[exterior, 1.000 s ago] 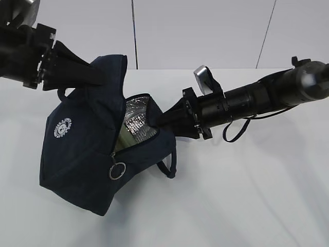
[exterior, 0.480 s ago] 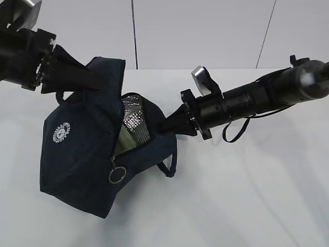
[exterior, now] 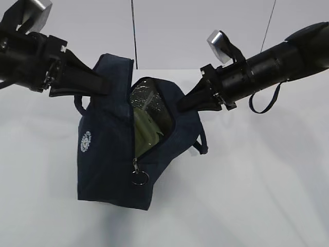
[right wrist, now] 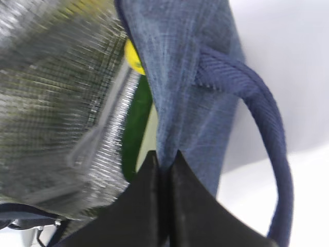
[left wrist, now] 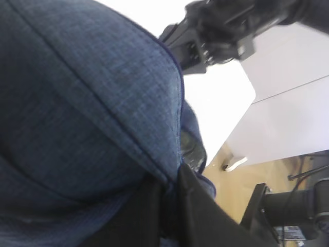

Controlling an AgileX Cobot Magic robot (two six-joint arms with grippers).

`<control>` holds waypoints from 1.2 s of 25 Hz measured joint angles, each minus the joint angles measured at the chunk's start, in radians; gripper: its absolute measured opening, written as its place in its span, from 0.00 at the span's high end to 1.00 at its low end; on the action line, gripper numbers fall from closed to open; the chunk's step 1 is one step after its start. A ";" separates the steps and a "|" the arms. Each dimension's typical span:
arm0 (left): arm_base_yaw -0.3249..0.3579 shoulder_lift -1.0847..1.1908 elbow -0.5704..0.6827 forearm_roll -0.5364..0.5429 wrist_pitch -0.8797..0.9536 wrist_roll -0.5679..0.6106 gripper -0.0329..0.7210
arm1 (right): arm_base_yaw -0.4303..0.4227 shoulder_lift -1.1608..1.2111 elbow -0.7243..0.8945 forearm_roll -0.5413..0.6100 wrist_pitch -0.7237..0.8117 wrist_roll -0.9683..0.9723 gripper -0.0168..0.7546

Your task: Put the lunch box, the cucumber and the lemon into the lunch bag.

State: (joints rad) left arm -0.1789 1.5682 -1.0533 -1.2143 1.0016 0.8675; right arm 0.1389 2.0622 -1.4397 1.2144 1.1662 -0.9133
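- Exterior view: the lunch bag (exterior: 115,149) hung in the middle of the frame, lifted clear of the white table (exterior: 267,195), its shadow lying on the surface below it.
- The left gripper (exterior: 105,85) came in from the upper left and had its jaws pinched together on the bag's top left edge.
- The right gripper (exterior: 181,104) reached in from the upper right, jaws clamped on the right rim of the bag's mouth.
- Between the two grips the mouth gaped open, showing silver lining, and the sage-green lid of the lunch box (exterior: 145,128) sat inside, tilted.
- The zipper's ring pull (exterior: 139,177) dangled at the low end of the opening; the white round logo (exterior: 85,141) showed on the bag's left face.
- One loop handle (exterior: 200,145) drooped off the right side.
- Left wrist view: navy fabric of the bag (left wrist: 87,113) filled the left and centre of the frame, and the left gripper (left wrist: 172,206) at the bottom was closed on its edge.
- The other arm showed blurred at the top right.
- Right wrist view: the right gripper (right wrist: 163,170) at bottom centre was shut on the bag's rim (right wrist: 175,77).
- Left of that rim, inside, a sliver of the yellow lemon (right wrist: 132,59) peeked out in the upper middle, with the dark green cucumber (right wrist: 136,126) just under it.
- Silver lining (right wrist: 56,98) covered the left half; a loop handle (right wrist: 257,118) curved down the right.
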 joint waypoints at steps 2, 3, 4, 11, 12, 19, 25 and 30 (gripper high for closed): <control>-0.027 0.002 0.000 0.007 -0.021 0.000 0.93 | -0.014 -0.030 0.004 -0.011 0.002 0.004 0.98; -0.039 0.011 0.000 0.007 -0.030 0.000 0.93 | -0.022 -0.043 0.004 -0.020 0.002 0.006 0.98; -0.052 0.021 -0.005 0.009 -0.037 0.000 0.93 | -0.026 -0.056 0.004 -0.027 0.003 0.008 0.98; -0.150 0.126 -0.111 0.015 -0.054 0.000 0.93 | -0.068 -0.127 0.004 -0.120 0.007 0.055 0.98; -0.163 0.141 -0.134 0.016 -0.054 0.000 0.93 | -0.075 -0.140 0.004 -0.127 0.008 0.059 0.98; -0.199 0.204 -0.231 0.018 -0.088 0.000 0.93 | -0.102 -0.202 -0.020 -0.140 0.022 0.070 0.98; -0.199 0.280 -0.293 0.015 -0.114 0.000 0.93 | -0.102 -0.202 -0.116 -0.146 0.016 0.072 0.98; -0.199 0.360 -0.379 0.013 -0.141 0.000 0.93 | -0.102 -0.196 -0.124 -0.153 -0.042 0.072 0.98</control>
State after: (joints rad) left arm -0.3781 1.9285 -1.4324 -1.2015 0.8610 0.8675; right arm 0.0367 1.8659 -1.5637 1.0617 1.1241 -0.8410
